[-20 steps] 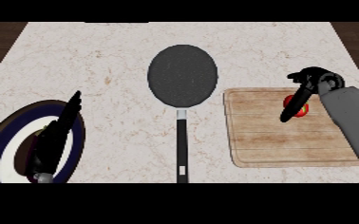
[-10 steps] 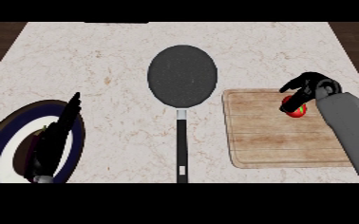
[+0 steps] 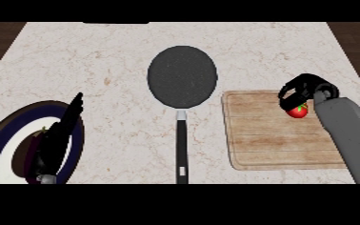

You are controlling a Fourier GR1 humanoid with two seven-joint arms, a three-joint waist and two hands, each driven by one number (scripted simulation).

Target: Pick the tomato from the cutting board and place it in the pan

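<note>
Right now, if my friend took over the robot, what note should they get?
Right hand: fingers curled above and behind the tomato, which sits at the right side of the cutting board. It is not lifted off the board yet.
Left hand: open, fingers straight, resting over the plate at the lower left.
Pan: middle of the counter, handle toward the robot, nothing in it.
Done: reach.
Left: grasp the tomato, carry it left to the pan and let go.
</note>
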